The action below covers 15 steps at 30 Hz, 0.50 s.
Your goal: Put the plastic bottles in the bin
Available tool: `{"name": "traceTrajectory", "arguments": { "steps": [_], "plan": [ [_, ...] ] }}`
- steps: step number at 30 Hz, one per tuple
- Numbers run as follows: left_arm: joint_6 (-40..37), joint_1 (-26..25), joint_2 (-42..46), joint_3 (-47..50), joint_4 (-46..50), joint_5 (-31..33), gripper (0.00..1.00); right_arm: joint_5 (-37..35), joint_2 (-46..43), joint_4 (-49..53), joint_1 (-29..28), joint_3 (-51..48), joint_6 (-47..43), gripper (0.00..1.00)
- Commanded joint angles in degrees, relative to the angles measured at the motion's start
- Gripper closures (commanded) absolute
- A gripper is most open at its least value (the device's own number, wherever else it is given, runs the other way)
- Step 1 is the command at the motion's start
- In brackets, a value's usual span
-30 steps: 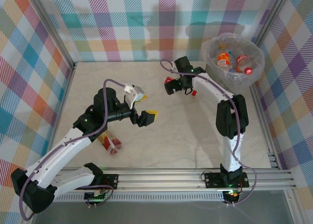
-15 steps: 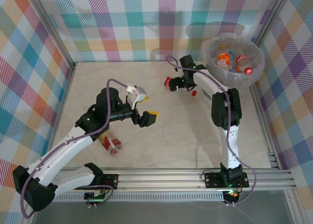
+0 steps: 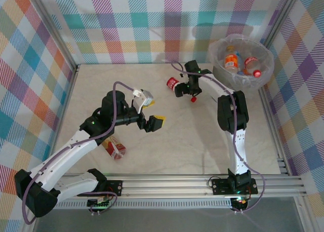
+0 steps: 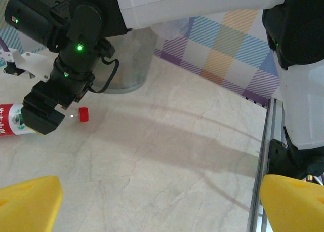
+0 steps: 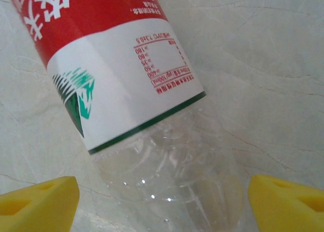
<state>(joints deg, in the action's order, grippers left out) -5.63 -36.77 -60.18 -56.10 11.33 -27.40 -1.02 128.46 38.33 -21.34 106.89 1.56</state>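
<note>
A clear plastic bottle (image 3: pixel 173 82) with a red and white label and a red cap (image 3: pixel 193 99) lies on the table left of the bin. My right gripper (image 3: pixel 185 89) is down over it. In the right wrist view the bottle's clear part (image 5: pixel 167 176) sits between the yellow pads (image 5: pixel 40 201), with a thin gap on each side; the jaws are open around it. My left gripper (image 3: pixel 150 110) hangs open over the table's middle, its yellow pads (image 4: pixel 28 204) wide apart with nothing between them. Another bottle (image 3: pixel 114 147) lies by the left arm. The bin (image 3: pixel 217 57) holds two bottles (image 3: pixel 231 60).
The bin stands in the far right corner against the checked walls. The metal frame rail (image 3: pixel 202 184) runs along the near edge. In the left wrist view the bin's base (image 4: pixel 126 60) stands behind the right arm, and the bottle's cap (image 4: pixel 83 114) shows beside it.
My right gripper has shifted left and down onto the lying bottle, and its jaws have narrowed around it. The left arm has hardly moved.
</note>
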Motion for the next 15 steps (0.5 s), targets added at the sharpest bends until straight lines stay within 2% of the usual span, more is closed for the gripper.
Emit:
{"name": "traceTrajectory", "arguments": {
  "steps": [1,15],
  "plan": [
    [-0.4,-0.5,0.1,-1.8,0.5,0.2,0.0,1.0,1.2,-0.5,-1.4,1.2,1.0,0.15],
    [-0.7,-0.6,0.1,-1.9,0.9,0.3,0.0,-1.1,7.0,2.1,-3.7,7.3,3.0,0.19]
  ]
}}
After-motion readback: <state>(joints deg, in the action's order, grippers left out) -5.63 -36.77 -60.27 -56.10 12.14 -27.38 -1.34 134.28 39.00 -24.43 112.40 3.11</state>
